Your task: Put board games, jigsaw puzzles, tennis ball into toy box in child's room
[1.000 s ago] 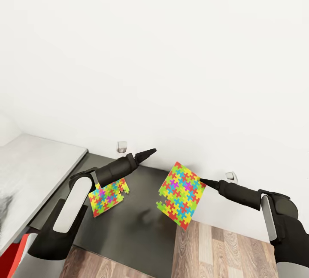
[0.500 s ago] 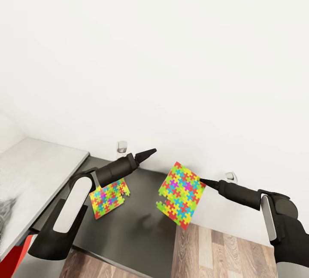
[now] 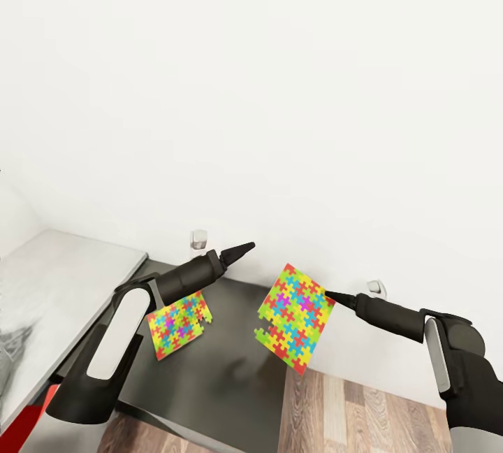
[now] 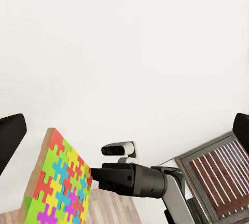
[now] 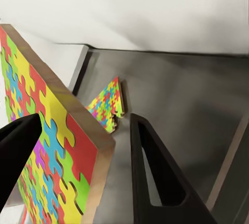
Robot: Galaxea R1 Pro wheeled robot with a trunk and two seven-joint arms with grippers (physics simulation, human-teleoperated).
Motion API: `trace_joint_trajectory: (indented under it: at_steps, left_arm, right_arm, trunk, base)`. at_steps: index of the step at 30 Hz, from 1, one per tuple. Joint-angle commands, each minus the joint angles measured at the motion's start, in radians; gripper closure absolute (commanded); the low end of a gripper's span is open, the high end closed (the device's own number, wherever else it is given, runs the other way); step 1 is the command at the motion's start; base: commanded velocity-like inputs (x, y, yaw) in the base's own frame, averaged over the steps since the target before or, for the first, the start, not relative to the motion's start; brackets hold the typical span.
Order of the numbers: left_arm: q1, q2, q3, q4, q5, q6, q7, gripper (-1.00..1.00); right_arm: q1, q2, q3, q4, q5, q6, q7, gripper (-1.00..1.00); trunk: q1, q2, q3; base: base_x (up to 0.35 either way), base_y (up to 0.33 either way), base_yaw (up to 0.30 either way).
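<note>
Flat jigsaw puzzle (wood-edged) in right hand

Two jigsaw puzzles; two wrist cameras.

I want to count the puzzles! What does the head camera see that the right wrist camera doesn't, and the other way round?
Head view: the left arm and the right arm from above, plus their wrist cameras.
Right wrist view: a close look at the held puzzle, with its brown side edge between the right gripper jaws.
Both: two puzzles, the held one and the second puzzle, with the dark cabinet top below them.
</note>
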Motion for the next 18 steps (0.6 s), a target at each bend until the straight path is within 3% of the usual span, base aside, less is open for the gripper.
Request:
trace_joint_trajectory:
  at_steps: [1, 18]
  left_arm:
    - [-0.001, 0.0, 0.0, 0.0, -0.001, 0.002, -0.002, -1.0]
    - [-0.001, 0.0, -0.002, 0.0, -0.001, 0.002, -0.001, -1.0]
  right_arm:
    - [-0.001, 0.0, -0.001, 0.0, -0.005, 0.008, -0.001, 1.0]
    - [-0.001, 0.004, 0.0, 0.0, -0.005, 0.008, -0.002, 1.0]
  trunk:
    - [-0.004, 0.006, 0.003]
    - [-0.069, 0.125, 0.085]
  base:
    - [0.0, 0.0, 0.0]
    - [0.0, 0.0, 0.0]
